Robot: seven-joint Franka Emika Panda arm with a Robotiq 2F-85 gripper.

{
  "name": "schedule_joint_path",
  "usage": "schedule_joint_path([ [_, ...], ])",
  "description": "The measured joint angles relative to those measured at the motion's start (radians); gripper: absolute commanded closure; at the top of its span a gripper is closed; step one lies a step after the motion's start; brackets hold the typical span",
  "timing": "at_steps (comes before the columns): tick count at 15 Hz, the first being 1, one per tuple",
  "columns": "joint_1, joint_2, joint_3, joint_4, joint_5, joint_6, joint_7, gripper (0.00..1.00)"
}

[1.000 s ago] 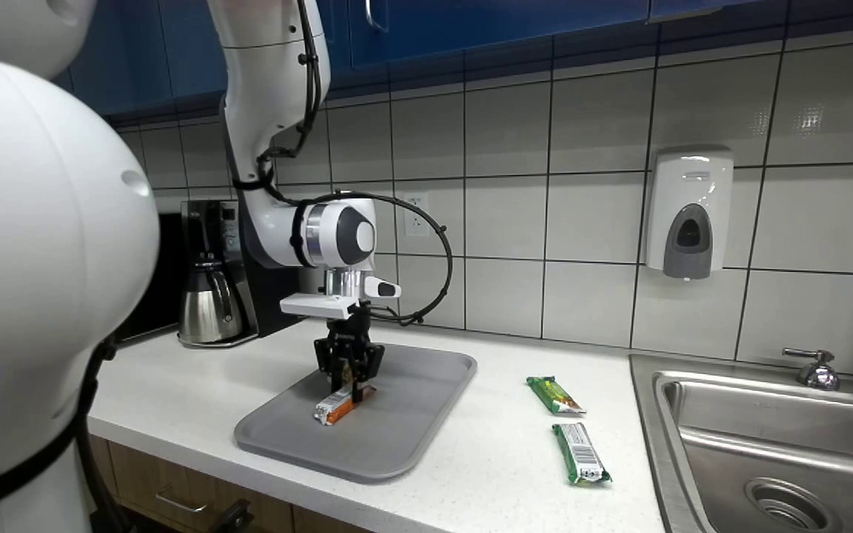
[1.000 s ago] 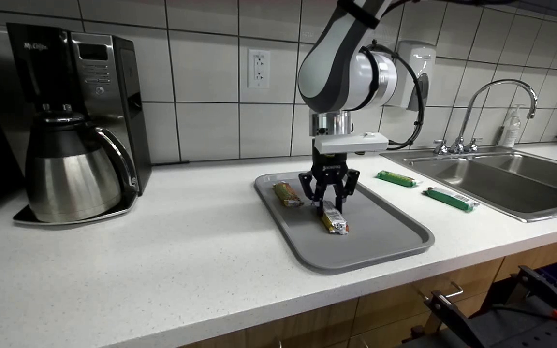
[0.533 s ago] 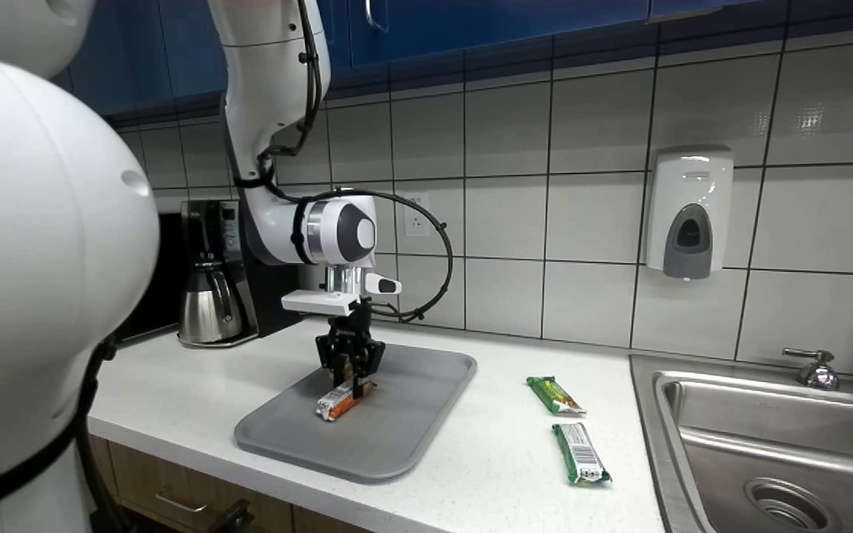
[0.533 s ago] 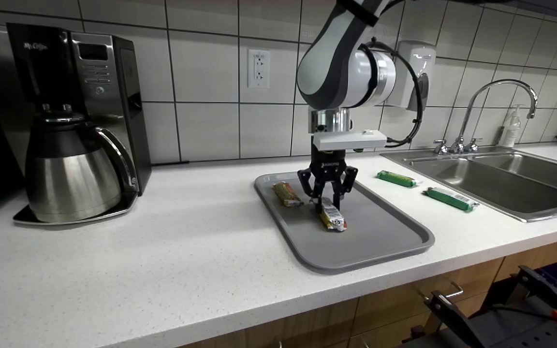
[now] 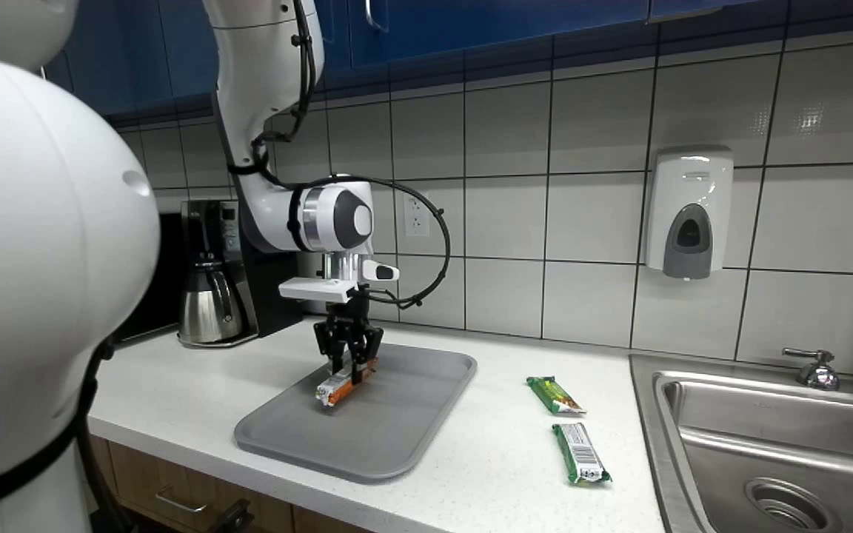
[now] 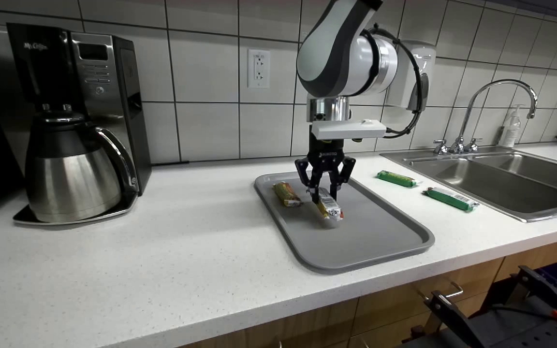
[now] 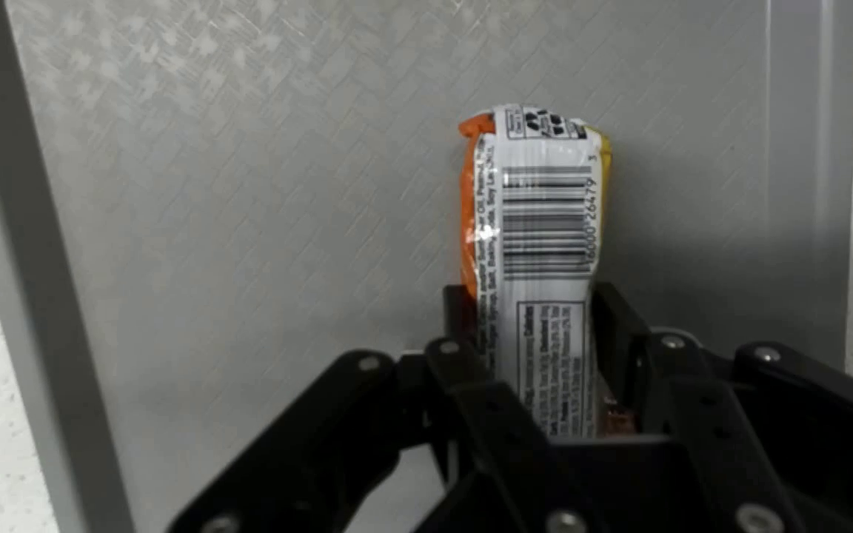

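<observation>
We see a black robot gripper [image 6: 324,196], clamped on both long sides of a snack bar [image 7: 545,222]. The picking-up is done, as we judge it: the bar seems to hang just above a gray tray [image 6: 370,232], a soft shadow under its end. It has not been let go. An olive-brown bar [image 6: 287,194] lies on the tray nearby, outside the grip; one green bar [image 6: 397,179] and another green bar [image 6: 448,198] lie untouched on the counter [image 6: 186,251], between tray and sink [image 5: 654,414]. The held bar's wrapper is shiny, crinkled film, white with a barcode, orange along one edge, yellow along the other, around a long, blocky shape. The tray looks like hard plastic, rectangular with rounded corners, a raised rim and a woven pattern. The counter is smooth, white and speckled.
</observation>
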Motion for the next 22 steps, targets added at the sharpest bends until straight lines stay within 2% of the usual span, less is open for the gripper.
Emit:
schedule_joint_path([
  [11,0.011,-0.083,0.057,-0.038,0.000,0.000,-0.034,0.82],
  [22,0.122,-0.100,0.103,-0.042,-0.004,-0.001,-0.001,0.82],
])
